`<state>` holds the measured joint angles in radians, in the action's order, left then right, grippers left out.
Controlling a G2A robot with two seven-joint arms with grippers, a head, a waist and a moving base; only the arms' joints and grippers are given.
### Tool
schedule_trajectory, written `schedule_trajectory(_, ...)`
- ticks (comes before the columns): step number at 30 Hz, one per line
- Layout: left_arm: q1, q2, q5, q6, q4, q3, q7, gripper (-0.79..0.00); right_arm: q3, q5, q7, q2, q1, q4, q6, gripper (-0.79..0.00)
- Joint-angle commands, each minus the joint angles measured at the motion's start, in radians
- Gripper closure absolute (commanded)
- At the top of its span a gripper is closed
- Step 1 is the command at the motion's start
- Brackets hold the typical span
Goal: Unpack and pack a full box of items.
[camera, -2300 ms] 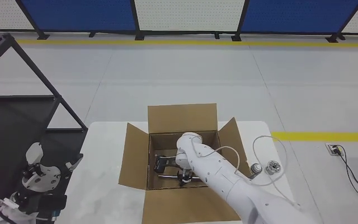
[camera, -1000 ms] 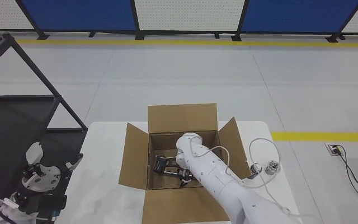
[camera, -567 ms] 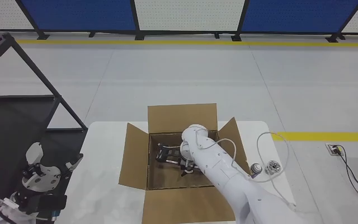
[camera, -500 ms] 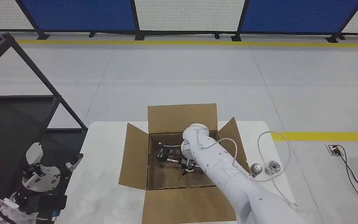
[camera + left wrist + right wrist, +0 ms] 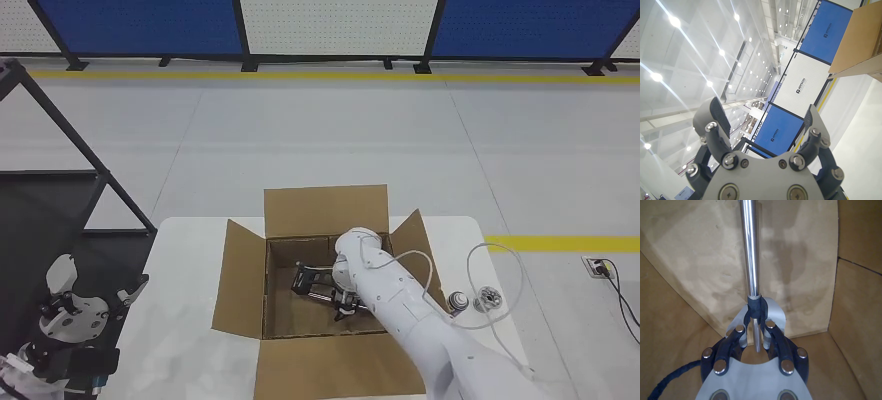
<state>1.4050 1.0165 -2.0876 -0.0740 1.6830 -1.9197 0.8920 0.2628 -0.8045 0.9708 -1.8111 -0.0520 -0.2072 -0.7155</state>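
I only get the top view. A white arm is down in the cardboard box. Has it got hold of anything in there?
Observer: Yes. In the right wrist view, the right arm's jaws are shut on a shiny metal rod.
Operator: Which part of the rod?
Observer: Near one end. A short stub pokes back between the jaws, and the long part runs out ahead, with the inside of the cardboard box behind it.
Operator: And the other arm, by the black rack?
Observer: The left arm's jaws are wide open with nothing between them. They point up at the ceiling lights.
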Motion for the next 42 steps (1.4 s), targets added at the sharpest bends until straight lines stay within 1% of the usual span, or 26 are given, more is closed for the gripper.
schedule_trajectory(1,0.0,0.0,0.0,0.0,0.0,0.0,0.0,-0.785,0.003,0.001,0.005,0.002,-0.002,-0.006,0.001,-0.095)
schedule_trajectory(2,0.0,0.0,0.0,0.0,0.0,0.0,0.0,-0.785,0.005,0.0,0.007,0.003,-0.004,-0.009,0.002,-0.139)
schedule_trajectory(9,0.0,0.0,0.0,0.0,0.0,0.0,0.0,-0.785,0.014,-0.002,0.021,0.009,-0.016,-0.017,0.005,-0.129)
schedule_trajectory(14,0.0,0.0,0.0,0.0,0.0,0.0,0.0,-0.785,0.019,-0.007,0.021,0.013,-0.023,-0.026,0.004,-0.145)
schedule_trajectory(20,0.0,0.0,0.0,0.0,0.0,0.0,0.0,-0.785,0.022,-0.018,0.025,0.015,-0.029,-0.035,0.006,-0.191)
schedule_trajectory(21,0.0,0.0,0.0,0.0,0.0,0.0,0.0,-0.785,0.023,-0.02,0.027,0.015,-0.03,-0.036,0.006,-0.188)
schedule_trajectory(22,0.0,0.0,0.0,0.0,0.0,0.0,0.0,-0.785,0.024,-0.022,0.028,0.015,-0.03,-0.036,0.006,-0.148)
schedule_trajectory(23,0.0,0.0,0.0,0.0,0.0,0.0,0.0,-0.785,0.025,-0.023,0.028,0.016,-0.031,-0.037,0.006,-0.049)
schedule_trajectory(24,0.0,0.0,0.0,0.0,0.0,0.0,0.0,-0.785,0.026,-0.023,0.029,0.016,-0.031,-0.037,0.007,0.0)
schedule_trajectory(42,0.0,0.0,0.0,0.0,0.0,0.0,0.0,-0.785,0.03,-0.027,0.026,0.017,-0.03,-0.039,0.009,0.0)
